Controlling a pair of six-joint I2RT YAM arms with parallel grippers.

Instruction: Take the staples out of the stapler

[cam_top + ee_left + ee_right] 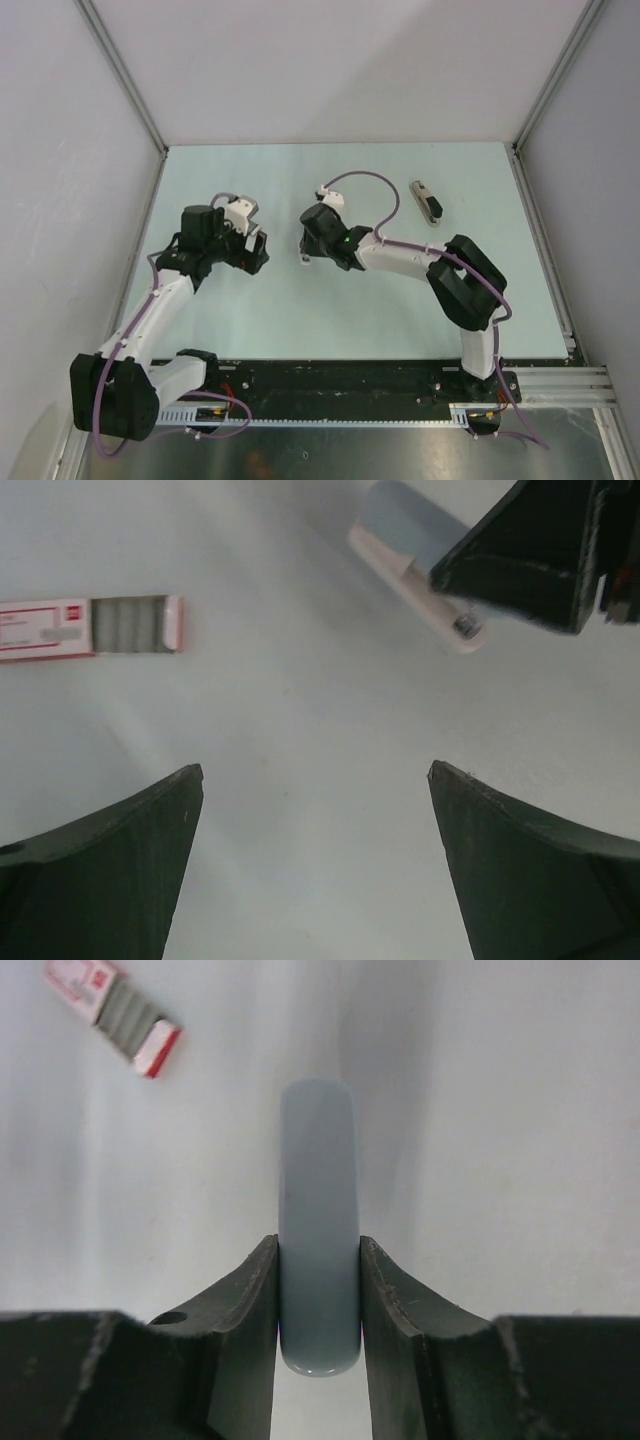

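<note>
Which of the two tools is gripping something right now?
The right tool, clamped on the pale blue oblong object; the left tool stands wide open, holding nothing.

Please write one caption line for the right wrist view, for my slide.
Right gripper shut on a pale grey-blue oblong object; open pink-and-white box lies beyond, upper left.

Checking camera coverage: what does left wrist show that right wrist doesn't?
Left wrist only: the open left gripper, plus the cream underside of the grey-blue oblong object. Right wrist only: the right gripper clamping that object's sides with both fingers. Both: the object itself, the pink-and-white staple box with grey staples showing, and the pale table. The slim black-and-beige stapler is in neither.
</note>
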